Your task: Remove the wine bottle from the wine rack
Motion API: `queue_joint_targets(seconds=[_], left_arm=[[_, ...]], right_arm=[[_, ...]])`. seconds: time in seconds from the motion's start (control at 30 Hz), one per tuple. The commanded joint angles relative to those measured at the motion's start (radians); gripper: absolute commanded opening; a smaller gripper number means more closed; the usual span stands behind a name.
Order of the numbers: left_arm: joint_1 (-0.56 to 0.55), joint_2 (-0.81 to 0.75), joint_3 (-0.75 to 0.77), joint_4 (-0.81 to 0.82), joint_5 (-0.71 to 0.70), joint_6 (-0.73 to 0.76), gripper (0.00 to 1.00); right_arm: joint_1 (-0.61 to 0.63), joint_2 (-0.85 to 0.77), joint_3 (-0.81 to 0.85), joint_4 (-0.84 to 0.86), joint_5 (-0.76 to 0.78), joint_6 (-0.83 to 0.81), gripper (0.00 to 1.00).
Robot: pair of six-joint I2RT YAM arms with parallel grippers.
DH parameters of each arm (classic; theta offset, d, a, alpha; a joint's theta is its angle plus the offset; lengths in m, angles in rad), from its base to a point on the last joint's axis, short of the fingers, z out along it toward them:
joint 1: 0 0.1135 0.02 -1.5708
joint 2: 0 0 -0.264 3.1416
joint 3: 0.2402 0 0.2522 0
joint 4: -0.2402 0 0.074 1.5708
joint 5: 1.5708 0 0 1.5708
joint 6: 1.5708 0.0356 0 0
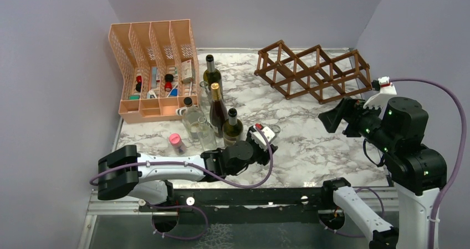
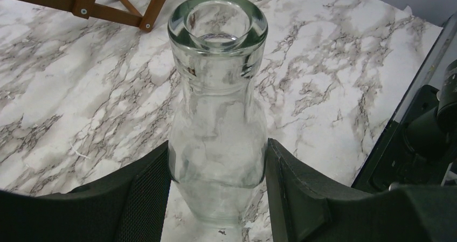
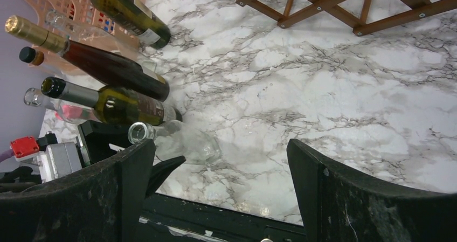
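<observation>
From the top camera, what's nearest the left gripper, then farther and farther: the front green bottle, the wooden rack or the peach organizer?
1. Front green bottle, just left of the left gripper.
2. Wooden rack, back right.
3. Peach organizer, far back left.

A lab booth: plain grey walls, marbled table.

- No text, brand, number or sign can be read in any view.
- Labels are seen on the uppermost dark bottle and the green bottle, but their print is too blurred to be made out.
</observation>
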Motion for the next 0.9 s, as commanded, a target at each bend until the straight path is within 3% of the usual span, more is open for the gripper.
queue_joint_targets(seconds=[0.0,0.1,0.3,0.47,0.87], left_arm=[[0.002,-0.017,-0.024,0.137,-0.035,-0.019,0.32],[0.001,-0.02,-0.044,0.136,-0.04,-0.032,0.38],[0.001,-0.054,-0.077,0.127,-0.032,-0.039,0.77],[0.002,-0.084,-0.059,0.073,-0.02,-0.052,0.98],[0.002,-0.221,0.173,-0.251,0.13,-0.038,0.99]], right_arm=[[0.005,-0.011,0.007,-0.005,-0.016,-0.005,0.95],[0.005,-0.015,0.002,0.002,-0.043,-0.023,0.95],[0.005,-0.023,0.021,-0.012,-0.038,-0.111,1.0],[0.007,-0.049,0.009,0.008,-0.065,-0.138,1.0],[0.047,-0.091,0.031,0.071,-0.044,-0.177,1.0]])
